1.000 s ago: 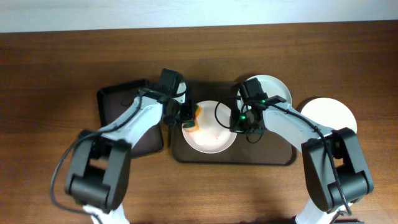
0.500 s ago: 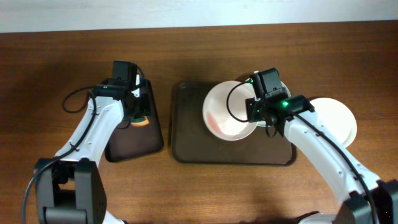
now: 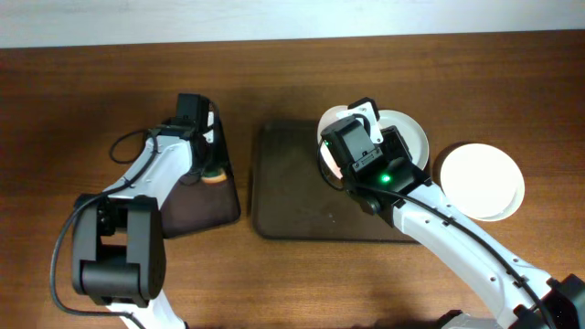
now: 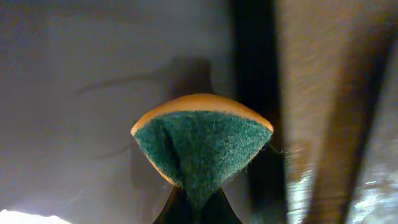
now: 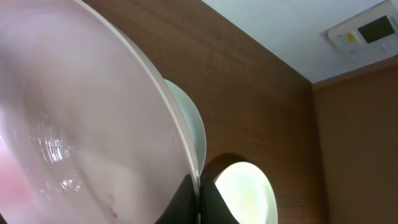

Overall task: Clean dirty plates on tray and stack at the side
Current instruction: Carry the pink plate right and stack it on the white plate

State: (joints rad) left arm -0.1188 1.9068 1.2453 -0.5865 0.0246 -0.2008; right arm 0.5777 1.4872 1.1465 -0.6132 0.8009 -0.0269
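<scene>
Right claw [image 5: 198, 198] grips white round plate [image 5: 74, 124] by its rim, tilted, presumably for stacking. Left claw [image 4: 194, 208] pinches orange-green sponge [image 4: 199, 146] over small dark tray [image 3: 206, 206].

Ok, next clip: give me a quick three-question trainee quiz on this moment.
1. Multiple choice: what does the left gripper hold? A) a plate B) a sponge C) nothing
2. True or false: the plate in the right gripper lies flat on the big tray.
3. Fill in: the sponge hangs over the ___ tray (small or big).

Key: 1 B. 2 False: it is held up and tilted. 3 Small: the small tray is the one on the left.
</scene>
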